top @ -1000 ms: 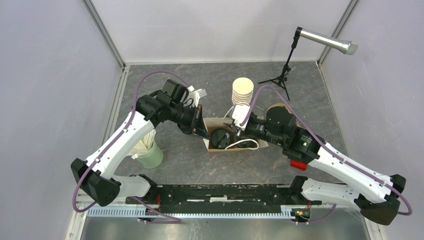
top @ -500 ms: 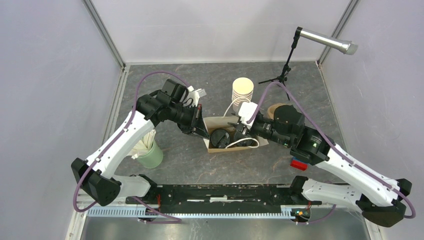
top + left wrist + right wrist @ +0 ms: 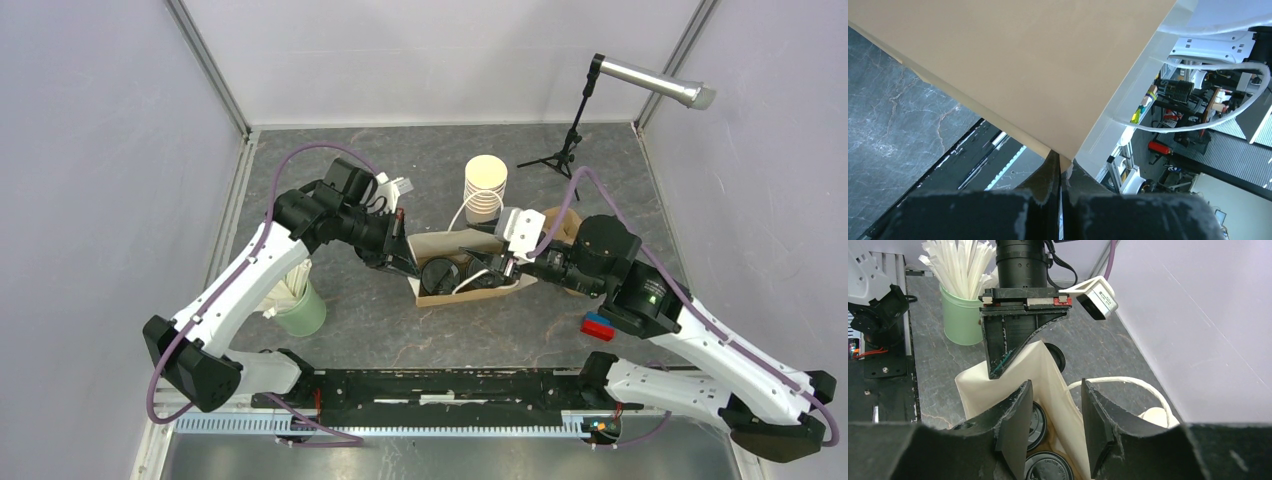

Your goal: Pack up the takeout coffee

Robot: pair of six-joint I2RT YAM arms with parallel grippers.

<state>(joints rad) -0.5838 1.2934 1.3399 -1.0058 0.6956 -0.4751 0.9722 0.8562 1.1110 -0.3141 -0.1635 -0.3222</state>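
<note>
A beige paper bag [image 3: 440, 246] with white rope handles stands open in the middle of the table. Two takeout coffee cups sit inside it, with only their black lids [image 3: 440, 275] [image 3: 486, 279] showing. My left gripper [image 3: 405, 262] is shut on the bag's left rim [image 3: 1023, 65], the fingertips [image 3: 1053, 167] pinching the paper edge. My right gripper [image 3: 1056, 390] hovers open just above the bag's right part, holding nothing. In the right wrist view the two lids [image 3: 1037, 417] [image 3: 1048, 467] lie below its left finger, and the bag wall [image 3: 1048, 365] runs under the gap.
A stack of lidless cream cups [image 3: 485, 180] stands behind the bag. A green cup of white straws [image 3: 298, 305] is at the left. A microphone stand [image 3: 568, 135] rises at the back right. A red and blue block [image 3: 598, 325] lies beside the right arm. A loose black lid [image 3: 1055, 354] lies beyond the bag.
My right arm has drawn back to the right, away from the bag's middle, with its jaws widening. A second lidded cup still shows in the bag. The left arm has stayed put.
</note>
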